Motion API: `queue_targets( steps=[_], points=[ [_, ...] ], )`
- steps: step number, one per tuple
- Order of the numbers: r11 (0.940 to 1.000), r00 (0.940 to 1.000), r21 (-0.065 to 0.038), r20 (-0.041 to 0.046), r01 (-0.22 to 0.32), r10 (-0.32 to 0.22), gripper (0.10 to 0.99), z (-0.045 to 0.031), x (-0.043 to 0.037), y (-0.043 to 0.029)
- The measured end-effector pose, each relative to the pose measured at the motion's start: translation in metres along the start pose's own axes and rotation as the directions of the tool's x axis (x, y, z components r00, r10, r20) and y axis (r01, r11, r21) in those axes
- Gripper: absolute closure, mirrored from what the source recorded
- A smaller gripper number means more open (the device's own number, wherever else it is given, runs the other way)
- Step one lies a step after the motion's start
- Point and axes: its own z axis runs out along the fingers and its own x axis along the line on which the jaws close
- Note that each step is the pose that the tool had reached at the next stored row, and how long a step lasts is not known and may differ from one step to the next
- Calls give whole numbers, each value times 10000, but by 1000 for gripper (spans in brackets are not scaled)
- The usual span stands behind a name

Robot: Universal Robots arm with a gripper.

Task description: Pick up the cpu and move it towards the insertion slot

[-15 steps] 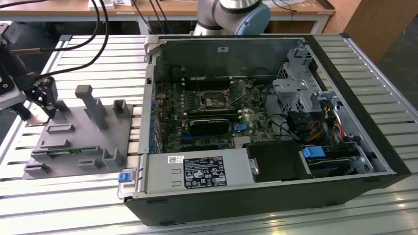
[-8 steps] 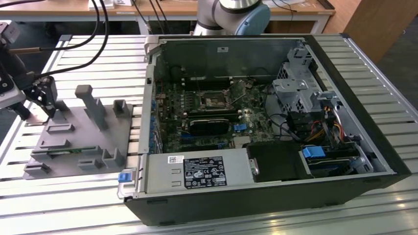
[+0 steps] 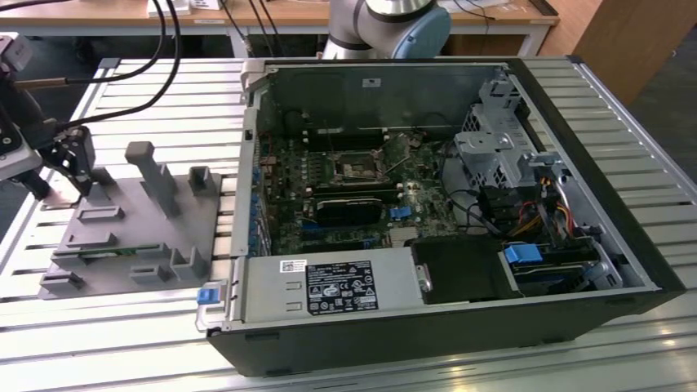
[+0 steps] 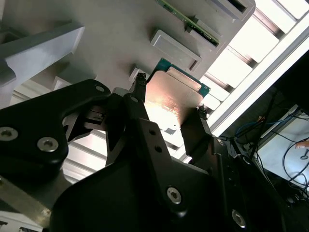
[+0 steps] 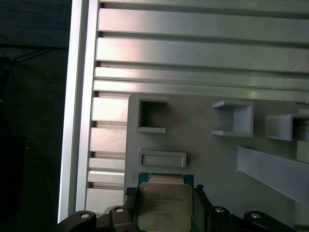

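The cpu (image 5: 164,209) is a thin square chip with a pale metal top and a green rim. In both wrist views it lies between my gripper's two black fingers, which press on its opposite edges just over the grey fixture plate (image 5: 212,159). The gripper (image 4: 170,95) is shut on the cpu (image 4: 177,86). In the exterior view the gripper (image 3: 62,188) hangs at the far left, over the fixture plate's (image 3: 142,237) back left corner. The insertion slot (image 3: 357,169), a small square socket with a dark centre, sits on the motherboard inside the open computer case, well to the exterior view's right of the gripper.
The fixture plate carries upright grey blocks (image 3: 153,175) and small recesses (image 5: 150,115). The black computer case (image 3: 436,204) lies open on the slatted aluminium table (image 3: 142,90), with a drive cage (image 3: 501,147), cables and a power supply (image 3: 326,290) around the motherboard. The arm's base (image 3: 392,24) stands behind the case.
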Motion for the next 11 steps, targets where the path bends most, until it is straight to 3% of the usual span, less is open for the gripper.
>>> queue_targets(
  steps=[11],
  points=[
    [10000, 10000, 0, 0, -1, 1, 545, -30, 0, 1]
  ],
)
